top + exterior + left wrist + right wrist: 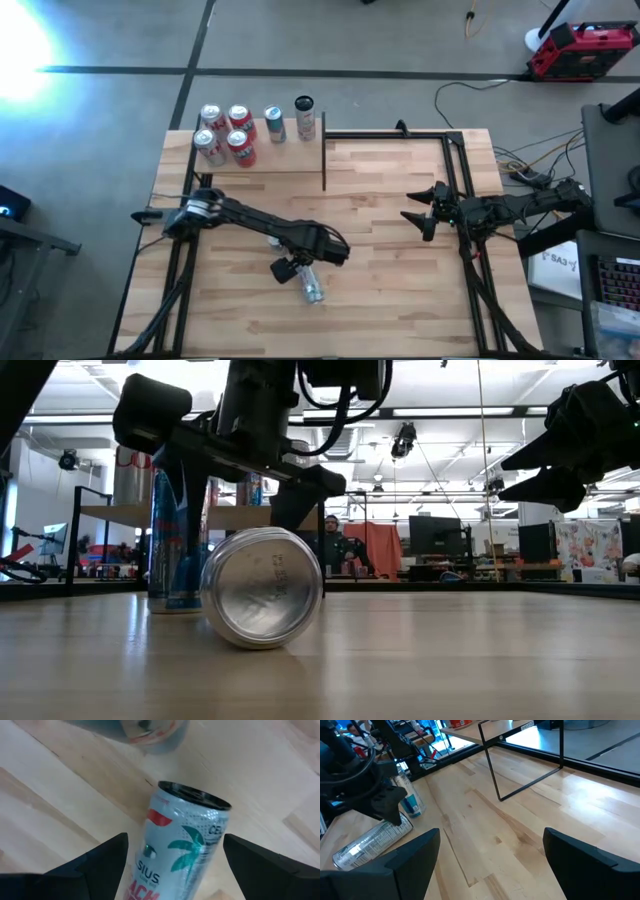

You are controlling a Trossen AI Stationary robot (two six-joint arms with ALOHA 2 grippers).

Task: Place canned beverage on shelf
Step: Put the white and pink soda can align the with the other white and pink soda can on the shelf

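High view gives me the left claw [290, 268] low over the middle of the tabletop [400, 290], standing wide with nothing gripped, right at a silver can [312, 288] that lies on its side. From the left wrist view I see that can [185, 845] between my two fingers [100, 862], each finger clear of it, its dark rim pointing away from the wrist. A second can [180, 530], blue and upright, stands just behind the lying one in the low view. The shelf [262, 158] sits at the far left of the tabletop with six cans on it: four red-and-white ones [225, 133] in a cluster and two more beside them. My right claw [420, 212] waits spread wide above the right side, empty.
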